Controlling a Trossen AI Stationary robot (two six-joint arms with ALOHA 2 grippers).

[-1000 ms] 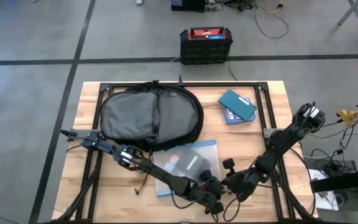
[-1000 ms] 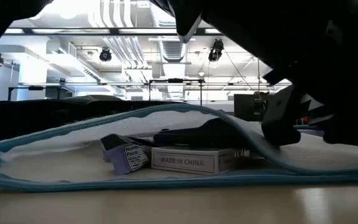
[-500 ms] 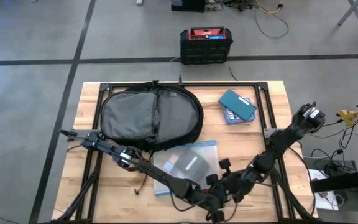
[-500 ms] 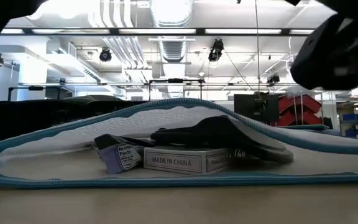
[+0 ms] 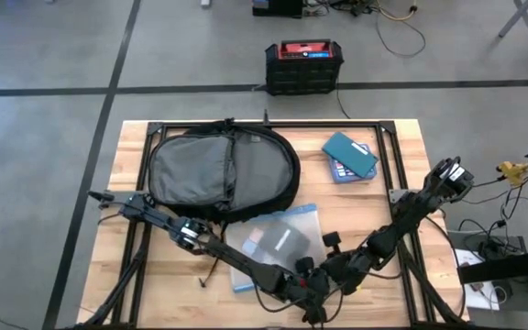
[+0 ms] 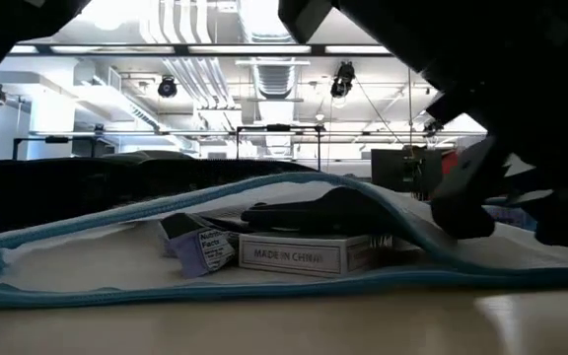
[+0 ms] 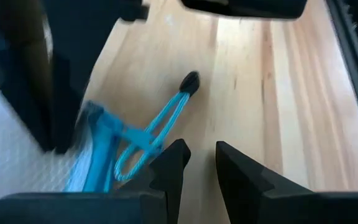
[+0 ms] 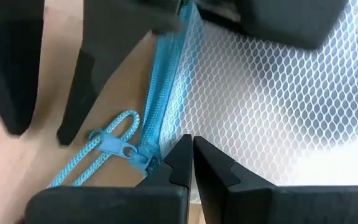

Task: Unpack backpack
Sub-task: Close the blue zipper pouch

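Observation:
The black backpack [image 5: 223, 172] lies flat on the table's far left half, grey lining up, and no gripper touches it. A clear mesh pouch [image 5: 278, 240] with a blue zipper lies on the table nearer than the backpack. It holds a white box [image 6: 289, 254], a purple packet [image 6: 200, 247] and a black object. Both grippers are at the pouch's near right corner. My right gripper [image 5: 324, 269] [image 8: 189, 149] is shut at the zipper edge. My left gripper [image 5: 308, 295] [image 7: 199, 158] is open only a little, just short of the blue zipper pull cord [image 7: 160, 134]. My right gripper pinches the pouch at its blue zipper edge [image 8: 157, 146], right beside the slider [image 8: 118, 148]. The fingers come slanting down from the table's right. The pouch's bottom stays on the table, and its top layer [image 6: 383, 202] slopes down toward the gripper [image 6: 466, 202].
A teal box [image 5: 349, 156] lies on the table's far right part. A black crate with a red top [image 5: 304, 66] stands on the floor beyond the far edge. Bare wood [image 5: 154, 266] shows at the table's near left.
In the low view my right gripper rose half a second ago and has come back down at the pouch's right end. The pouch's top layer stood higher on that side then and now slopes down again. Both grippers have shifted slightly.

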